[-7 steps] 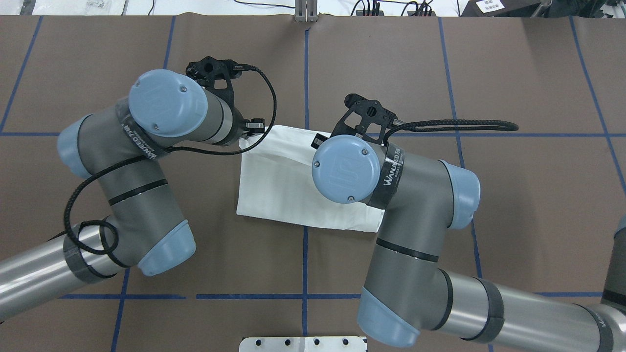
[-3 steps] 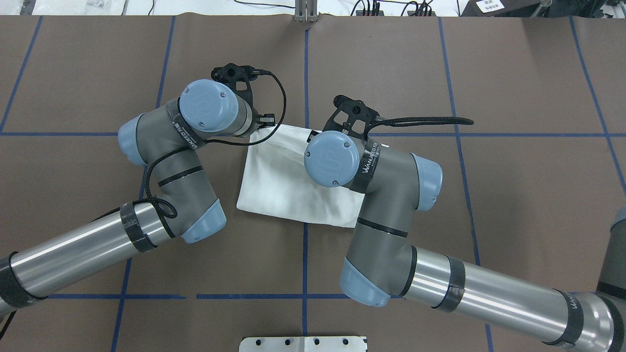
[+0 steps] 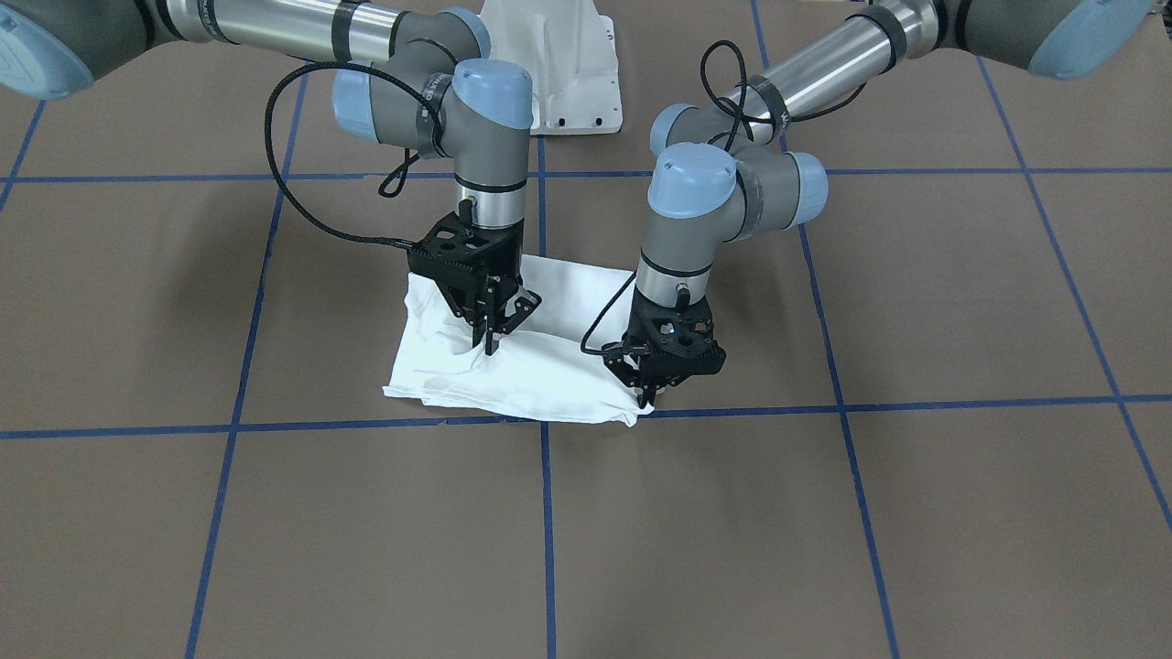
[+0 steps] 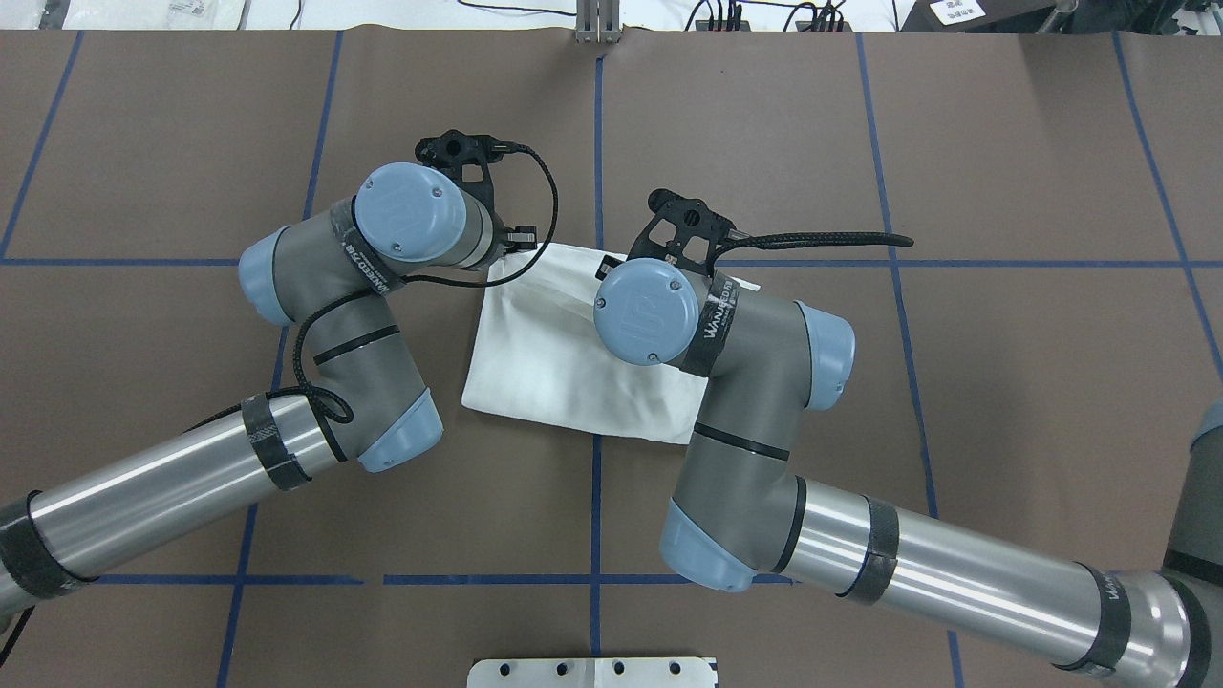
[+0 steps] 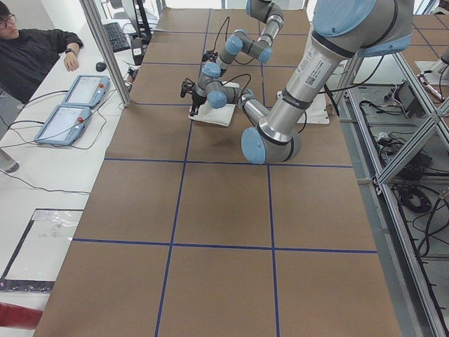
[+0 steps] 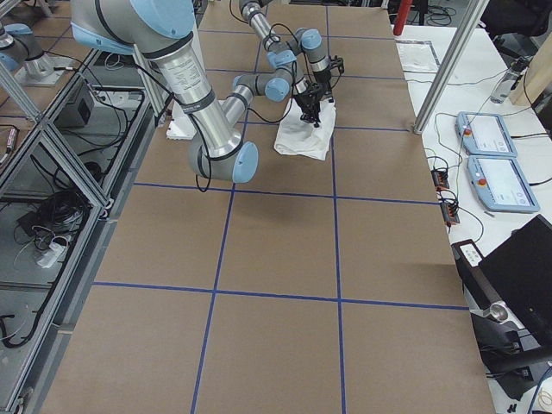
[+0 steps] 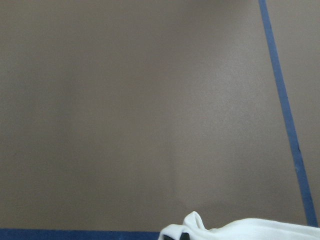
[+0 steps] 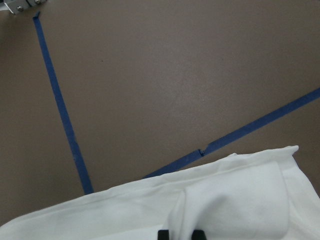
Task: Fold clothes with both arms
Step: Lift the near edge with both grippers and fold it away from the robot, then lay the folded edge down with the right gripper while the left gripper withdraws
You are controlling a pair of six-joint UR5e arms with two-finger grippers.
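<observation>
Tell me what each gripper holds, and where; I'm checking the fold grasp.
Both pinch the T-shirt: left gripper its corner, right gripper a raised fold on top.

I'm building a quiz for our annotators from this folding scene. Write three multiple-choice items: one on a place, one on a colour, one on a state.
1. Where does the left gripper meet the T-shirt? A) at a corner B) at its middle C) nowhere
2. What colour are the tape lines on the table? A) red B) blue C) yellow
3. How does the T-shirt lie? A) spread out, sleeves wide B) folded into a compact block C) hanging in the air
Key: 1A, it pinches the corner by a tape line; 2B, a blue grid crosses the brown top; 3B, no sleeve sticks out.
</observation>
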